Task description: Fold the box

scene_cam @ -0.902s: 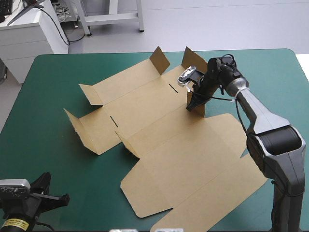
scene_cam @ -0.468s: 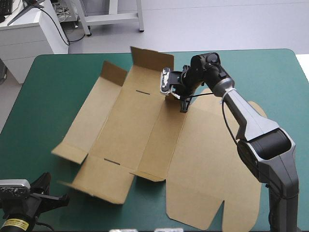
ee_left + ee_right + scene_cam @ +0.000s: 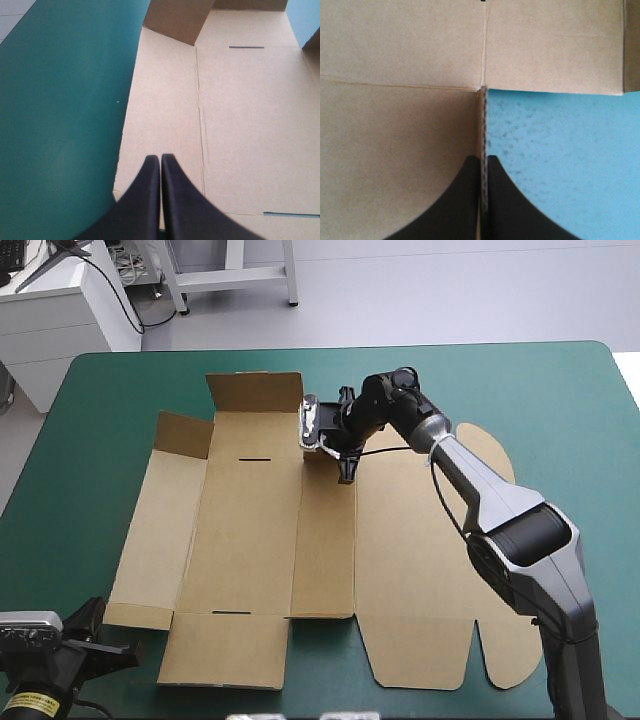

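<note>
High view, box [image 3: 250, 530] spread flat mid-table on cover [image 3: 560, 410], two far flaps [image 3: 255, 392] raised, right gripper [image 3: 347, 468] clamped on its far edge, left wrist view, left gripper [image 3: 160, 159] seen closed (tips touching), box ahead, right wrist view, upright board edge pinched between fingers [image 3: 465, 200].

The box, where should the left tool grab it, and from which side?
Probably the small raised flap at the far left corner of the box, from above on the left side. It stands up off the teal-green cover, so fingers can straddle its free edge; most of the rest lies flat against it. The left tool is shut and must open first.
</note>
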